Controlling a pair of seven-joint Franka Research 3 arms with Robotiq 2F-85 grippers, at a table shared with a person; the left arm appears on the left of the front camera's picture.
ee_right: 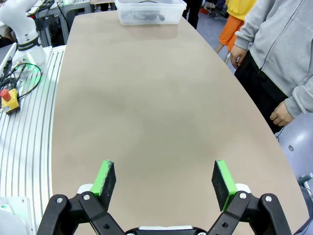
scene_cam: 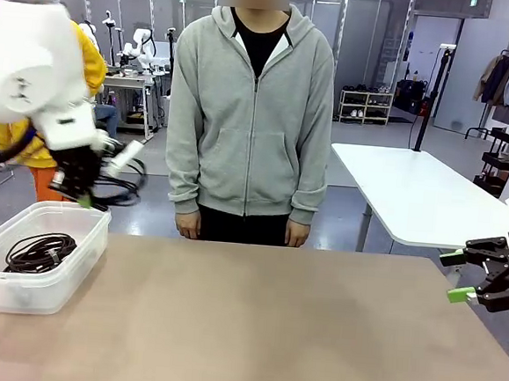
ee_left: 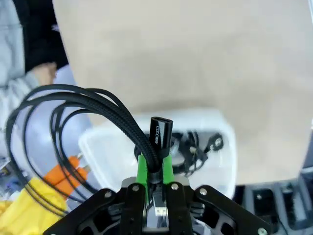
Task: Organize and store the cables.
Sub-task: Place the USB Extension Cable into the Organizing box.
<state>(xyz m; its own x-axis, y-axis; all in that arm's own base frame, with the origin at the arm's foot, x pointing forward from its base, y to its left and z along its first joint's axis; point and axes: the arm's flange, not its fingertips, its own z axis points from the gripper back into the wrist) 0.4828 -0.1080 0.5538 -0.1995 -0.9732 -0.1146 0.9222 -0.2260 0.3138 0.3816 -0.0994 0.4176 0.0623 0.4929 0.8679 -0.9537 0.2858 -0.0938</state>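
My left gripper hangs above the far rim of a clear plastic bin at the table's left edge. It is shut on a black cable coil, whose loops hang off toward the person. In the left wrist view the green pads of my left gripper pinch the braided cord beside its black plug, over the bin. Another coiled cable lies inside the bin, also seen from the wrist. My right gripper is open at the table's right edge, its jaws wide over bare tabletop.
A person in a grey hoodie stands at the far edge, hands down at the sides. A white table stands behind on the right. From the right wrist, the bin sits at the far end of the brown tabletop.
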